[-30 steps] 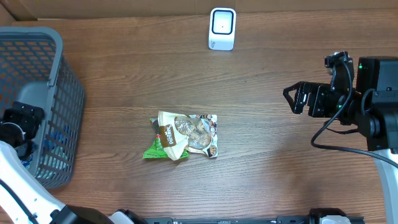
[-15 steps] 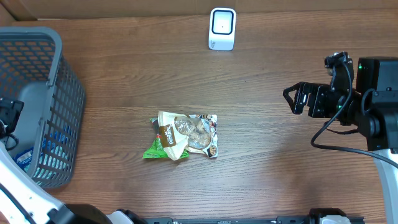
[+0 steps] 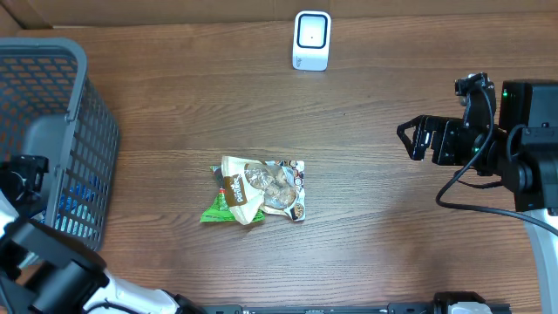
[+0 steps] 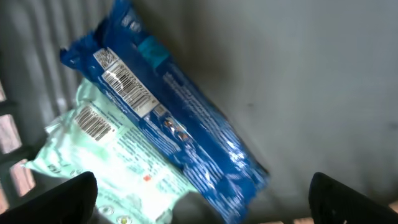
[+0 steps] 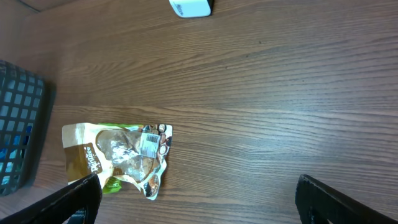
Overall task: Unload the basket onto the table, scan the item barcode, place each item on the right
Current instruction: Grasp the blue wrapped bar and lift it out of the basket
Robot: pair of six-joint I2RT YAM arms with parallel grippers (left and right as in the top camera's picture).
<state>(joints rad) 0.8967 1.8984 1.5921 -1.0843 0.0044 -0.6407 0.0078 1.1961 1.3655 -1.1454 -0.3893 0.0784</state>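
Two snack bags stacked flat at mid-table, well apart from one scanner (image 3: 311,40) at the far edge. One basket (image 3: 52,78) at left, holding two things: one blue pack (image 4: 180,124), one mint pack (image 4: 106,162), touching. Left gripper (image 4: 205,199) above them, spread wide, empty. Right gripper (image 3: 411,138) likewise released, off to the bags' right.
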